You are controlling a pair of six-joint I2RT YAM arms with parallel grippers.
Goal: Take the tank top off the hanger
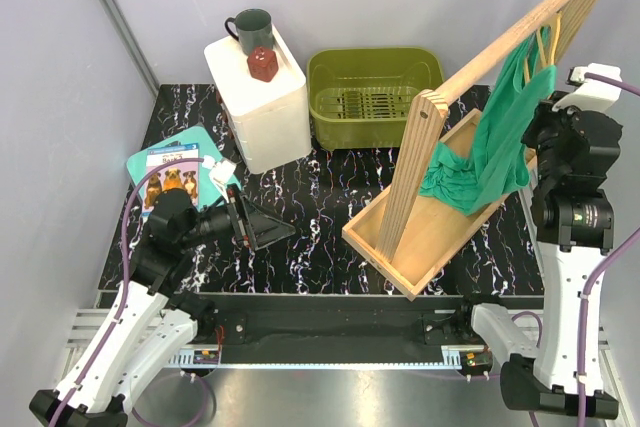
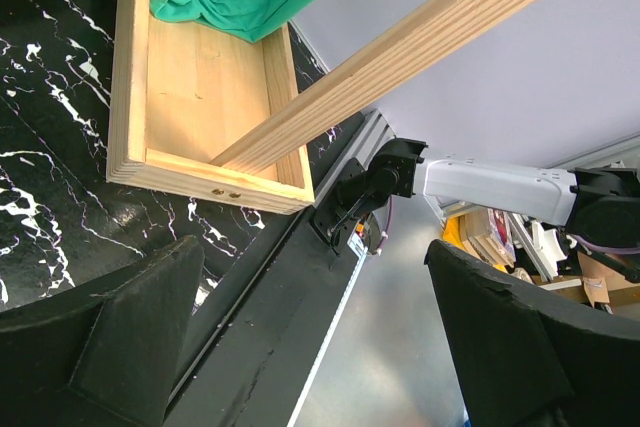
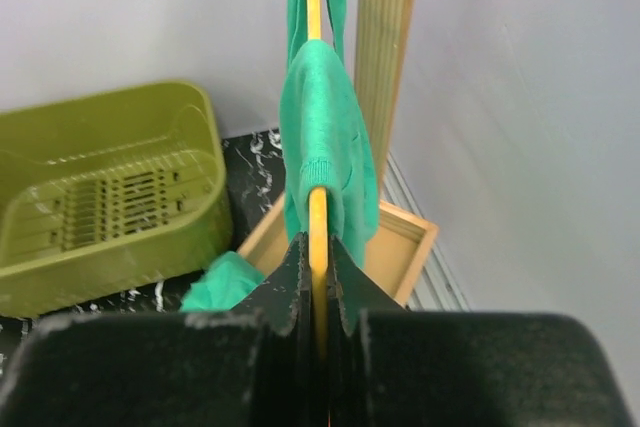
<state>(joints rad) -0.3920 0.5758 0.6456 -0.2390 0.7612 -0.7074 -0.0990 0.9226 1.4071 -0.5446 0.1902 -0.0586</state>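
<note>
From where I stand, the right gripper (image 3: 318, 252) is clamped shut on the thin lower end of the hanger (image 3: 313, 7), just beside the high end of the wooden rack (image 1: 500, 47). The tank top (image 3: 325, 137) is draped on that hanger under the rack's slanted beam, its hem heaped in the rack's tray (image 1: 425, 237). The left gripper (image 1: 250, 222) hangs wide open and empty above the table (image 1: 330, 207), well away from the rack. My worry is that nothing holds the cloth. A tug on the hanger may carry the garment along, a strap may catch on the hanger's shoulder, the slim bar may twist in the jaws, or the rack may tip.
</note>
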